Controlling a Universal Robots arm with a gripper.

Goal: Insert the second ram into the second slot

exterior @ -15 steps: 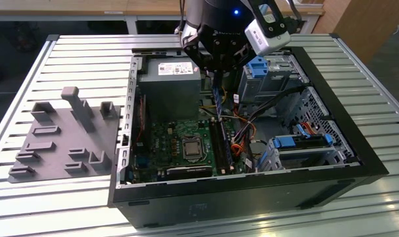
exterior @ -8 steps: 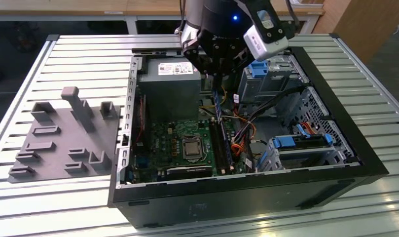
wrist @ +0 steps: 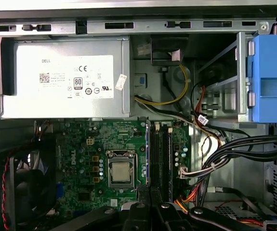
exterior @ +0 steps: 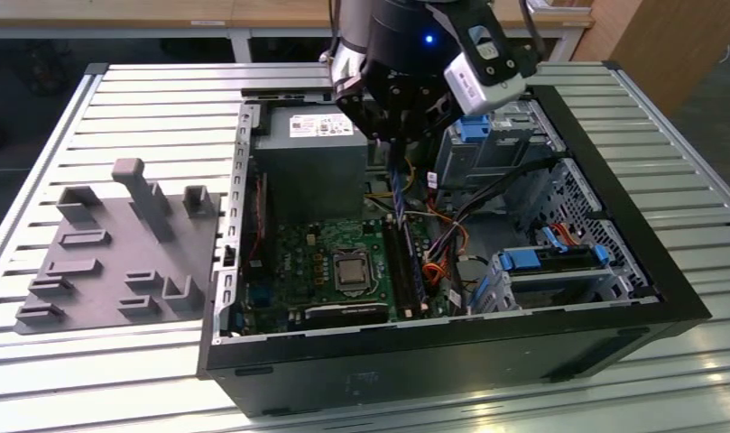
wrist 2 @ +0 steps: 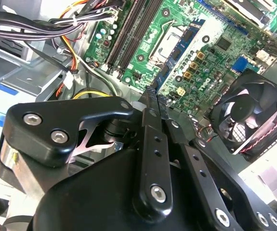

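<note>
- the gripper (exterior: 389,142) hangs over the open computer case (exterior: 461,347), its fingers pressed together on the upper end of the second ram (exterior: 396,185).
- the second ram, a thin blue stick seen edge-on, points straight down from the fingers. its lower end is at the far end of the memory slots (exterior: 403,266) on the motherboard (exterior: 295,262); whether it touches a slot cannot be told.
- in the first wrist view the second ram (wrist: 147,154) shows as a narrow blue line just beside the two long dark memory slots (wrist: 167,163). it runs from the gripper (wrist: 151,202) toward the power supply (wrist: 66,77).
- the processor socket (wrist: 120,173) sits near the slots, on their side toward the exterior view's left, and the case fan (wrist: 32,187) lies farther that way.
- in the second wrist view the gripper (wrist 2: 152,95) narrows to a closed tip above the board, with a cable bundle (wrist 2: 46,26) near the slots.
- on the slatted table (exterior: 148,99), at the exterior view's left of the case, lies a grey fixture tray (exterior: 112,262).
</note>
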